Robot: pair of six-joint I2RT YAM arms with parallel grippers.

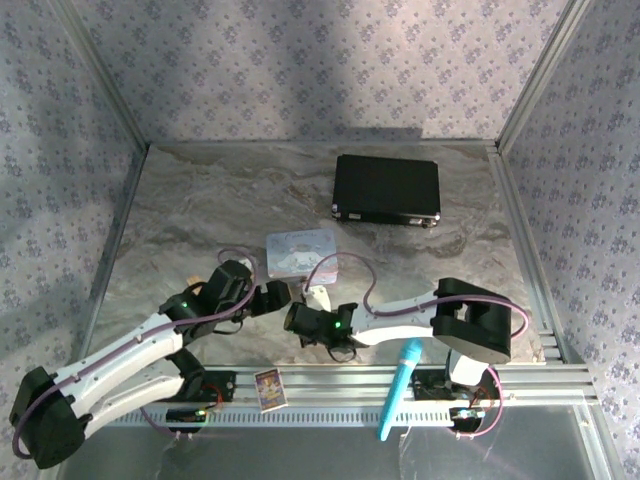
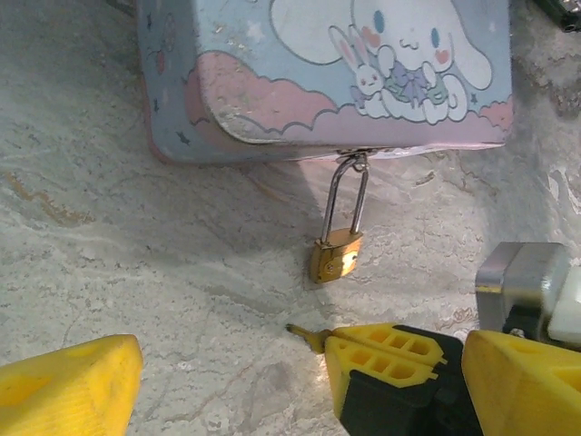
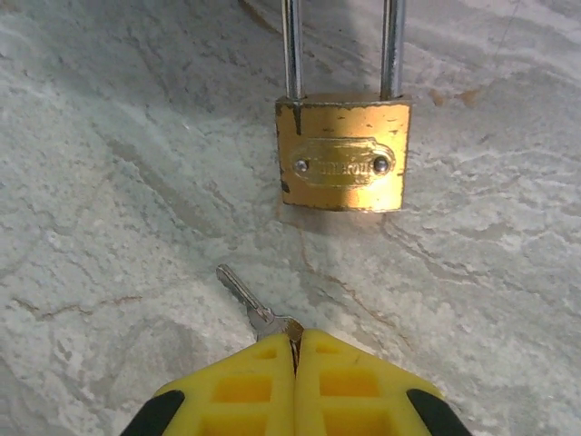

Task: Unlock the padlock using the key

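Pinching the key (image 3: 247, 300) by its head in the right gripper (image 3: 295, 359), jaws pressed fully together on it with just the silvery blade poking out in front. Sitting low at the marbled table (image 3: 109, 182), blade tip on it or just above, hard to say which, and just short of the brass padlock (image 3: 343, 154). As for that lock: lying flat near the middle of the table, a little toward the near edge, hooked by its thin shackle (image 2: 346, 195) through the clasp of the pastel cartoon tin (image 2: 318, 73). Tethered there on the tin's near side, then, with the bottom face turned toward the arms: handy for a key coming in from the near edge. Not lined up yet, though: blade angled off to one side of the lock body rather than straight at its underside, and no clear sight of the keyhole from here. Looks like a swing and a squaring-up needed before any push. Hovering close alongside with the left gripper (image 2: 301, 363), jaws spread wide and holding nothing, probably placed there to steady the lock body during insertion. Risky bit, at a guess: a light lock free to skate about on its shackle under the first nudge.
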